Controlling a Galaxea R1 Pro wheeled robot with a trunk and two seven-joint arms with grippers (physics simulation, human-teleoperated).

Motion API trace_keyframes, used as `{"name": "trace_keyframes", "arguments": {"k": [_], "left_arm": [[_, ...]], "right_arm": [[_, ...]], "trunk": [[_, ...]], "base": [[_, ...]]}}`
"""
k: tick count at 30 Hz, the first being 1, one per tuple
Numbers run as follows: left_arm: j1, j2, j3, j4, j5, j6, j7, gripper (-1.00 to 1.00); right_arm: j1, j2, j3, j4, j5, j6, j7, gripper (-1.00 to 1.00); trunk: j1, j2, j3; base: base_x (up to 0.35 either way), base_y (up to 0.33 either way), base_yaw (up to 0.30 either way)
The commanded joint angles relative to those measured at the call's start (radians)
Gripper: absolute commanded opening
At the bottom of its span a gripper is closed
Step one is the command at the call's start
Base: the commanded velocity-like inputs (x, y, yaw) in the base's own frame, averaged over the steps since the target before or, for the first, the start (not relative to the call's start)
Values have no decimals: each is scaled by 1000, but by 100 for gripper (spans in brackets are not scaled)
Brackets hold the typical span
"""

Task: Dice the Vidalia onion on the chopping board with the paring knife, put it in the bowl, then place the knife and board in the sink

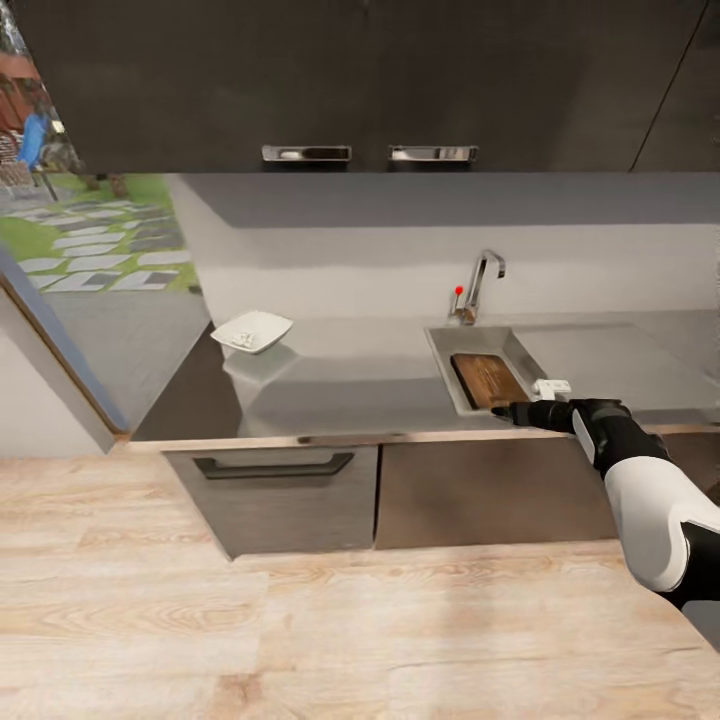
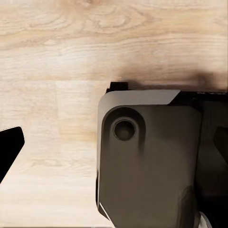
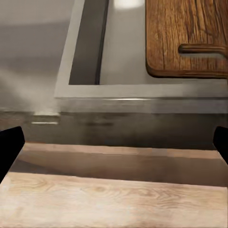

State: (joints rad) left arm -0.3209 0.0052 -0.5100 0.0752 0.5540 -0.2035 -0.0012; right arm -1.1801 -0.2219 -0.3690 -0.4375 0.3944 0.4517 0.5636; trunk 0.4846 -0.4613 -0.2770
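Board point(image 1: 487, 378) in sink point(image 1: 441, 350), bowl point(image 1: 251, 330) apart

Head view looks forward and down from well back, facing the countertop point(image 1: 340, 375) front edge, sink point(image 1: 440, 350) toward its right end, wood floor point(image 1: 300, 640) below. Right wrist view sits close, just outside the sink's near rim, facing in over the chopping board point(image 3: 185, 33); sink and board shared with head. Left wrist view points straight down at floor, close over the robot base point(image 2: 147, 161).
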Motion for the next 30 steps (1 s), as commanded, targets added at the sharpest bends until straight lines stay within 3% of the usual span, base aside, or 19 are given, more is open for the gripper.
{"name": "trace_keyframes", "arguments": {"k": [1, 21, 27, 30], "left_arm": [[-1, -1, -6, 3, 3, -5, 0, 100], [-1, -3, -7, 3, 3, -4, 1, 100], [-1, -11, -7, 1, 3, -3, 1, 100], [-1, -12, -7, -1, 2, -4, 1, 100]], "right_arm": [[-1, 1, -8, -1, 11, 4, 9, 100], [-1, 4, -8, 25, 9, -5, 9, 100], [-1, 3, -8, 116, 10, -115, 6, 100], [-1, 2, -9, 217, 12, -226, -1, 100]], "trunk": [[0, -2, 0], [0, -2, 31], [0, -2, 41], [0, -2, 45]], "base": [[-327, 109, 0], [-327, 105, 0], [-243, 20, 0], [-91, 3, 0]]}}
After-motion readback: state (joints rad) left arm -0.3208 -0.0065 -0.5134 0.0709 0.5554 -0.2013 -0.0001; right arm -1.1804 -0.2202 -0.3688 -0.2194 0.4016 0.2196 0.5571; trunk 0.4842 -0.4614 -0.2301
